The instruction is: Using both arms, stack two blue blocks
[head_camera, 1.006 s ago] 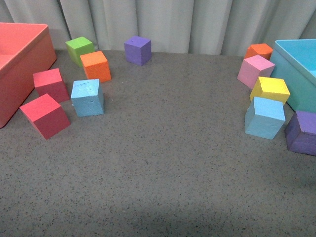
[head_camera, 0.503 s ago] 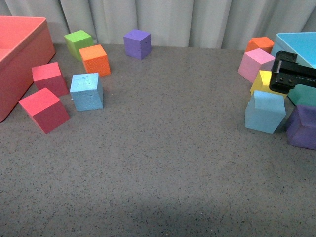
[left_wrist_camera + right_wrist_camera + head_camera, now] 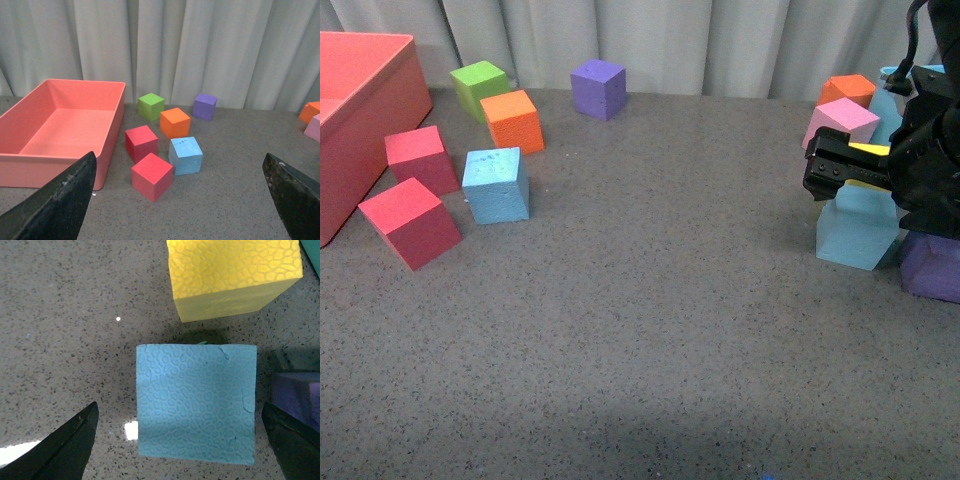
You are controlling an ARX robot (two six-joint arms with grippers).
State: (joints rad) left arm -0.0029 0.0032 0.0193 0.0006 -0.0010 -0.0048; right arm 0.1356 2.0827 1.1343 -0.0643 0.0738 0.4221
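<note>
Two jaws of your right gripper [image 3: 180,446] hang wide apart over the blue block [image 3: 195,400] just beside the yellow cube [image 3: 232,275], so drop straight & centred, as the purple cube [image 3: 300,397] prob. crowds one finger.

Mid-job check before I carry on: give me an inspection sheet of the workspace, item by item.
Surface: grey speckled tabletop; no spills seen.
Job's things: left blue block stands free near a red cube; right blue block sits under the right arm, close to the yellow cube and near purple cube.
Clutter: green cube, orange cube, far purple cube, pink cube, red bin.
Grippers: right gripper open, fingers either side of the right blue block; left gripper open, empty.
Cables: black cable above the right arm, clear of the cubes.
Surroundings: pale curtain behind.
</note>
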